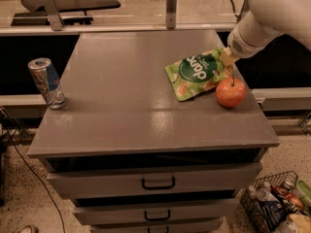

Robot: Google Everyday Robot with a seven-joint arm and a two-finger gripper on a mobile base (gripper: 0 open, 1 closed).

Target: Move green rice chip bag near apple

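Note:
The green rice chip bag (197, 72) lies tilted on the right part of the grey cabinet top (121, 110). Its lower right edge is right beside the apple (230, 92), touching or nearly so. The apple is red-orange with a short stem and sits near the right edge. My gripper (226, 57) comes in from the upper right on a white arm and is opening at the bag's top right corner, just behind and above the apple.
A silver-blue drink can (46, 81) stands near the left edge of the cabinet top. Drawers with dark handles (158, 183) are below the front edge. A wire basket of bottles (277, 205) stands on the floor at the lower right.

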